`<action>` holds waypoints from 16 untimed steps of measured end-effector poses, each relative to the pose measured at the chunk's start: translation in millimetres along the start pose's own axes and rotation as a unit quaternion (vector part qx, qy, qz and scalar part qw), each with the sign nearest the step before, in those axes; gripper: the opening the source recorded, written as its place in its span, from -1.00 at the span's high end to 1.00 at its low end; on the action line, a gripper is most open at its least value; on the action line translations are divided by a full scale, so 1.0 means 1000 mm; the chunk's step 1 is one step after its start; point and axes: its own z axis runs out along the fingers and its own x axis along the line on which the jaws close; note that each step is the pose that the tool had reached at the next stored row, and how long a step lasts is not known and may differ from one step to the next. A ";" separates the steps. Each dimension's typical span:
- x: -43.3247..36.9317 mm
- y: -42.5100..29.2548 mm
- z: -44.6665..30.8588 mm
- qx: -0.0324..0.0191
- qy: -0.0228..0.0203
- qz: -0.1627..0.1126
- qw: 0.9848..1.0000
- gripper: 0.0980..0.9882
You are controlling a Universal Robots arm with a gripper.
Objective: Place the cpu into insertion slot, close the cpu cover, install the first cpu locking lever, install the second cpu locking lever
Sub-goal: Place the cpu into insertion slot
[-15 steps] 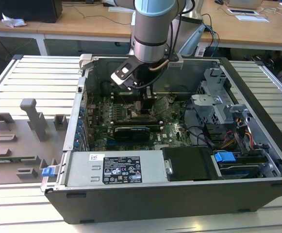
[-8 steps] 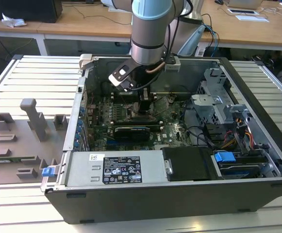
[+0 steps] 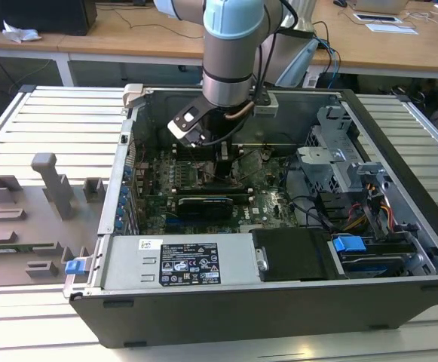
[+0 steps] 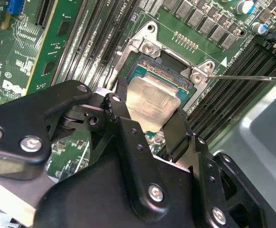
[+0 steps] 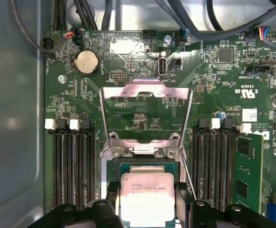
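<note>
In both wrist views my gripper (image 4: 147, 118) (image 5: 147, 195) is shut on the cpu (image 4: 152, 100) (image 5: 147, 198), a flat silver-grey chip clamped between two black fingers (image 4: 176, 132). The chip is tilted just over the insertion slot (image 4: 170, 65) (image 5: 142, 164), whose dark rim shows beyond the chip's far edge. The cpu cover (image 5: 147, 90) is swung open and stands up behind the slot. A thin locking lever (image 4: 242, 76) (image 5: 188, 176) sticks out beside the slot. In the exterior view the gripper (image 3: 222, 162) reaches down into the open computer case.
Memory slots (image 5: 73, 161) flank the socket on both sides. A grey power-supply box (image 3: 181, 260) and a long black expansion card (image 3: 203, 204) lie nearer the case front. The drive cage (image 3: 347, 166) is on the exterior view's right, a grey fixture board (image 3: 30, 219) on its left.
</note>
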 end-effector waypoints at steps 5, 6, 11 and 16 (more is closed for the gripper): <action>0.0002 -0.0007 0.0048 0.000 0.000 0.001 1.000 0.00; 0.0006 -0.0007 0.0055 0.000 0.000 0.001 1.000 0.00; 0.0018 -0.0007 0.0094 0.000 0.000 0.001 1.000 0.00; 0.0020 -0.0011 0.0108 0.000 0.000 0.001 1.000 0.00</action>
